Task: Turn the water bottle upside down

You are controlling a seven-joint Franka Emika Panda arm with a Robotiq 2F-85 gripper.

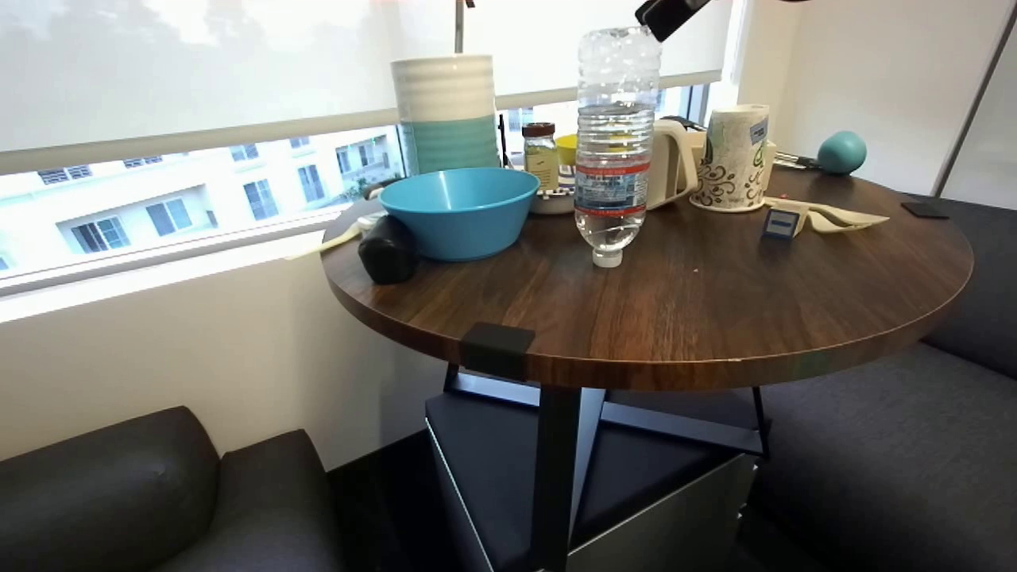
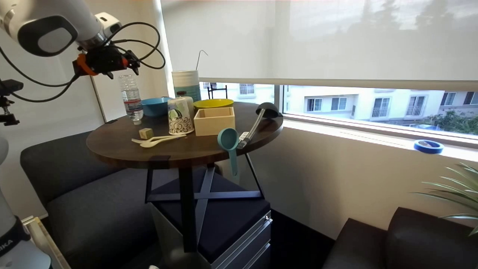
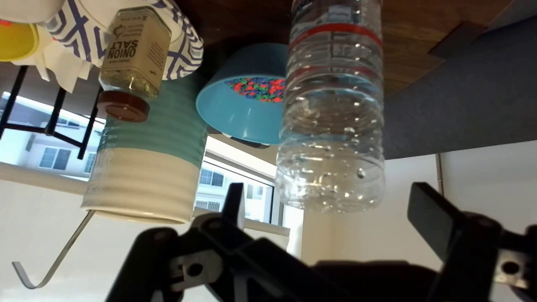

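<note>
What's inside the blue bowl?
The wrist view shows tiny red, green and blue pieces in the blue bowl. Its near side and the water bottle cover part of the inside, hiding what's there.

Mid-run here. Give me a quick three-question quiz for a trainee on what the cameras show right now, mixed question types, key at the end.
1. Multiple choice: how does the water bottle stand?
A) Base down
B) Cap down
C) Lying on its side

2. True or false: the gripper is open.

3. Short answer: in the wrist view, what product name is printed on the jar with the brown lid?

Key:
1. B
2. True; its fingers are spread apart.
3. Onion salt
</note>
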